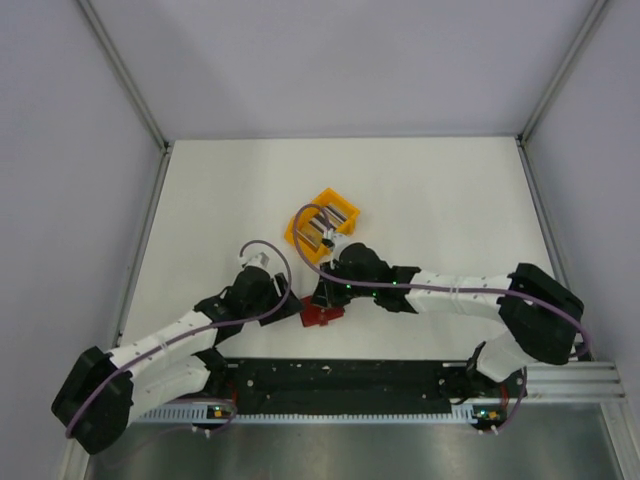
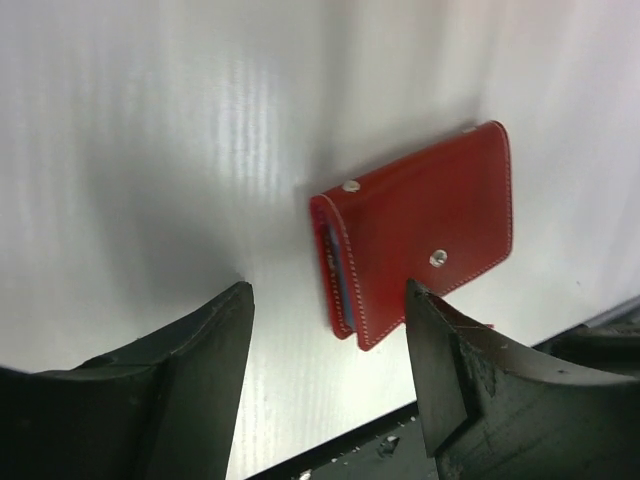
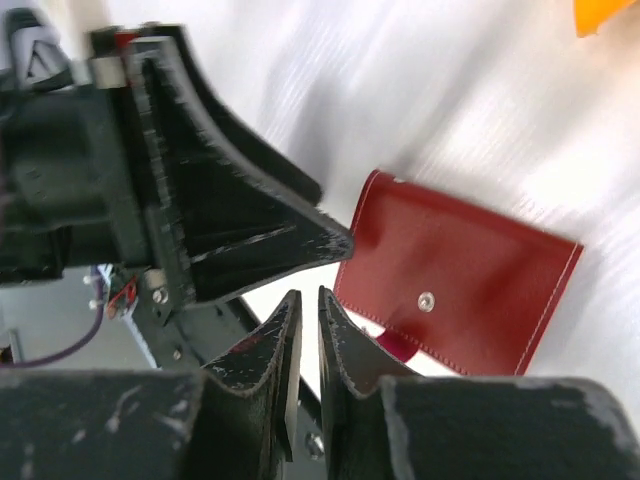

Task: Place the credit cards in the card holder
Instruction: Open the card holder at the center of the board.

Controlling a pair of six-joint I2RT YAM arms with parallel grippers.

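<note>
- The left tool (image 2: 328,295) stood open, the card holder (image 2: 420,235) flat on the surface (image 2: 150,150) just ahead of it.
- The right tool (image 3: 308,300) was closed and empty, beside the card holder.

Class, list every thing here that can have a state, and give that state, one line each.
card holder: folded shut, flat on the table, a card edge showing in its open side.
credit cards: several standing in the yellow bin.
left claw: open, empty.
right claw: shut, empty.
</note>
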